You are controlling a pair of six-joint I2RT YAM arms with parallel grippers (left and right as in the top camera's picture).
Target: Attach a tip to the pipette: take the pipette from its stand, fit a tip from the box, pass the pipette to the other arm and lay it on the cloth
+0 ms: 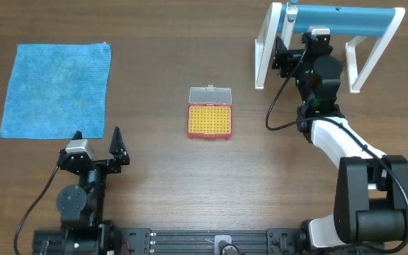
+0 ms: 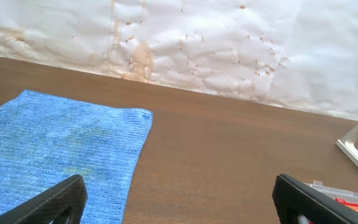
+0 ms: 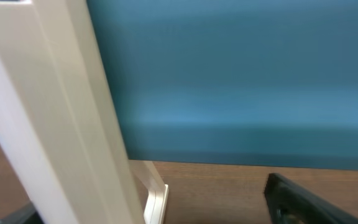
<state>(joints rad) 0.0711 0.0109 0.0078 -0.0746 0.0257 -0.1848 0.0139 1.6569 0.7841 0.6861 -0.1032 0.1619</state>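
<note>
Step 1 not yet done: my right gripper (image 1: 283,62), fingers apart w/ nothing held, is at the stand (image 1: 264,57) where the pipette (image 1: 290,10) hangs; tip box (image 1: 210,120) fit, handover to my left gripper (image 1: 96,139) (fingers apart, empty) & cloth (image 1: 57,91) placement remain.

A brown wood-grain tabletop (image 1: 154,184) carries three items, set well apart from one another. A blue cloth (image 1: 57,91) lies flat toward the far left. A tip box (image 1: 210,113) sits near the middle, its clear lid folded back and its orange tray of yellow tips exposed. A stand (image 1: 360,20) with white legs and a blue top bar rests at the far right. A pale wall rises behind the tabletop's far edge.
</note>
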